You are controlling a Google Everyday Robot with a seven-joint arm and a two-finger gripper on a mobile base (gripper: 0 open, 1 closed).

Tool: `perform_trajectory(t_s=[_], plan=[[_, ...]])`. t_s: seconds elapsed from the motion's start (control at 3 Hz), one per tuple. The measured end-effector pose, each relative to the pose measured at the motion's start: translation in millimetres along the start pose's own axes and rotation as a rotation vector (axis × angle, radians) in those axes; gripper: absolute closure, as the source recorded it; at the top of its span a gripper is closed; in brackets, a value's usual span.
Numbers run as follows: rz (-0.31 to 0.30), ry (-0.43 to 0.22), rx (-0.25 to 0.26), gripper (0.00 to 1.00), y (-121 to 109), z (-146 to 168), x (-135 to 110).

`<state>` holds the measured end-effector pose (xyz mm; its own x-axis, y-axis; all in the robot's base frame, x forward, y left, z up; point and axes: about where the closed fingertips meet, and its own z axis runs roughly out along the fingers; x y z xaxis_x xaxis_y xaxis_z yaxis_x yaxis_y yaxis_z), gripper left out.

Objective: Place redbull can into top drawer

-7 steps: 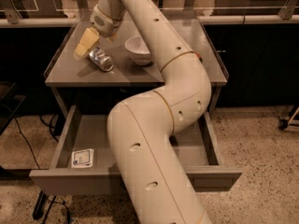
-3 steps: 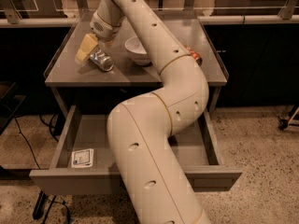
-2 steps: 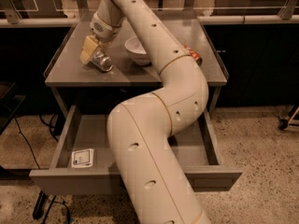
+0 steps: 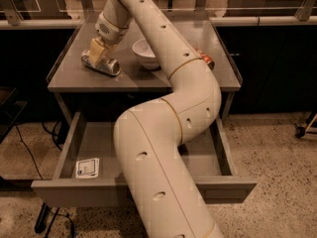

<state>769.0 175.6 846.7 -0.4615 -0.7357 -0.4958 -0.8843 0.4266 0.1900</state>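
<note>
The redbull can (image 4: pixel 105 66) is a slim silver can lying on its side at the front left of the grey table top. My gripper (image 4: pixel 97 52), with yellowish tips, is right over the can's left half and touches or nearly touches it. The top drawer (image 4: pixel 69 155) stands pulled out below the table, with a white sticker (image 4: pixel 87 167) on its floor at the front left. My arm crosses over the drawer's middle and hides much of its floor.
A white bowl (image 4: pixel 144 53) stands just right of the can. An orange-red can (image 4: pixel 206 60) peeks out behind my arm at the table's right. The table (image 4: pixel 69 81) has a raised rim. Dark cabinets stand on both sides, and cables lie on the floor at the left.
My gripper has come down and a little right onto the silver can. The can has turned a little; the bowl and the drawer have not moved.
</note>
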Motion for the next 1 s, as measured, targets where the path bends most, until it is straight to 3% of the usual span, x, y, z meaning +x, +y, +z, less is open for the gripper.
perform_trajectory(t_s=[0.33,0.67,1.0], plan=[[0.001,-0.007,0.001,1.00,-0.3,2.5,-2.6],[-0.006,-0.023,-0.005,1.00,9.1,-16.2,-7.1],[-0.008,-0.085,-0.011,1.00,30.3,-74.6,-13.9]])
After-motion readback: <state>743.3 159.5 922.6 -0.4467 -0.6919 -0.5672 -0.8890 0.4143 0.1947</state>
